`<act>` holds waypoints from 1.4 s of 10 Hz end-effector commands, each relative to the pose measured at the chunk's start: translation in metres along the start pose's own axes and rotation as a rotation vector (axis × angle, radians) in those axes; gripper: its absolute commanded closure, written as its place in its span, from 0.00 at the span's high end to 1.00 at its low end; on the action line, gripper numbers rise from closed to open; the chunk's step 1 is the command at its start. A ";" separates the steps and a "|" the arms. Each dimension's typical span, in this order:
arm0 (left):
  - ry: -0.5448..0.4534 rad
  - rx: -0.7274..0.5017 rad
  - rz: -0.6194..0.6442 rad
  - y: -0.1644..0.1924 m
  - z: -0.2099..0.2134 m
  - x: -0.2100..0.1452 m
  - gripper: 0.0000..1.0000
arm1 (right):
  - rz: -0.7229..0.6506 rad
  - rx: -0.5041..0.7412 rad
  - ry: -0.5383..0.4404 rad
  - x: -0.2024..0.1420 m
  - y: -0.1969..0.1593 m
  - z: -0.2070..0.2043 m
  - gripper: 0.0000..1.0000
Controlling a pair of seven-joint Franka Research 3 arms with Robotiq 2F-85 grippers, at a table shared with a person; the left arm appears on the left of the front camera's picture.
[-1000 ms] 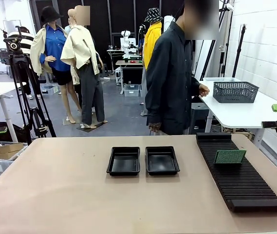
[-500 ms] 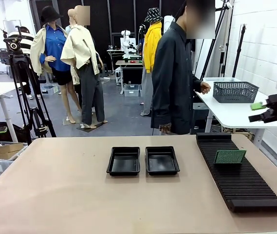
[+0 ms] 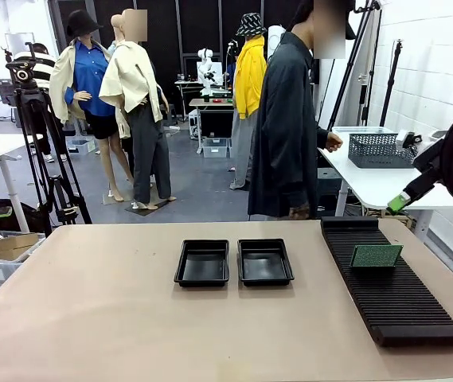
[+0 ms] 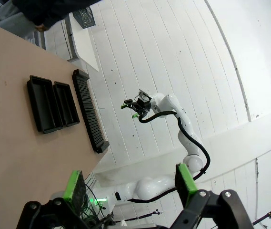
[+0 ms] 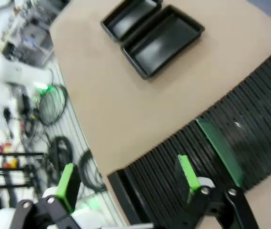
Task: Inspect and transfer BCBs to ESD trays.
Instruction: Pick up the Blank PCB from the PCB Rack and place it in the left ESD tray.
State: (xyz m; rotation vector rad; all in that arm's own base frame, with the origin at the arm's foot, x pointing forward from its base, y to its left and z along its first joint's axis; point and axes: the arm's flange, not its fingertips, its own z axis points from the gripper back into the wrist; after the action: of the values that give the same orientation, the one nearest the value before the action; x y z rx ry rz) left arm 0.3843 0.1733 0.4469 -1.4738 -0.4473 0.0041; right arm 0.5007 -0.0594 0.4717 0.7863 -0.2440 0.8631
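Observation:
Two empty black ESD trays [image 3: 202, 263] [image 3: 265, 261] lie side by side mid-table. One green BCB [image 3: 376, 255] stands on edge in the long black slotted rack [image 3: 393, 298] at the right. My right gripper [image 3: 402, 199] hangs in the air above the rack's far right end. In its wrist view the right gripper [image 5: 128, 179] is open and empty, with the BCB [image 5: 219, 150] and the trays [image 5: 166, 40] below it. My left gripper [image 4: 129, 183] is open, high above the table, holding nothing. From there the trays [image 4: 44, 103] look small.
A person in a dark shirt [image 3: 286, 127] stands at the table's far edge, near the rack's far end. Behind them a white side table [image 3: 385, 179] carries a dark mesh basket [image 3: 384, 150]. A camera tripod [image 3: 39, 151] stands at the far left.
My right arm has swung in from the right edge, its gripper moving left and down towards the rack. The person has stepped a little to the right.

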 end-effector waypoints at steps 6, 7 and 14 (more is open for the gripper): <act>-0.006 0.002 -0.004 -0.002 0.002 -0.001 1.00 | 0.266 -0.218 0.324 0.036 -0.008 -0.034 1.00; -0.006 0.002 -0.004 -0.002 0.002 -0.001 1.00 | 0.284 -0.236 0.341 0.037 -0.008 -0.036 1.00; -0.006 0.002 -0.004 -0.002 0.002 -0.001 1.00 | 0.425 -0.391 0.479 0.028 -0.001 -0.072 1.00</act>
State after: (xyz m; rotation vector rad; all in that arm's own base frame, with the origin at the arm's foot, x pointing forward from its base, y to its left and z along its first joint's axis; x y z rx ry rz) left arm 0.3843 0.1733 0.4468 -1.4737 -0.4471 0.0041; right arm 0.5215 0.0056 0.4399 0.1864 -0.1368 1.2840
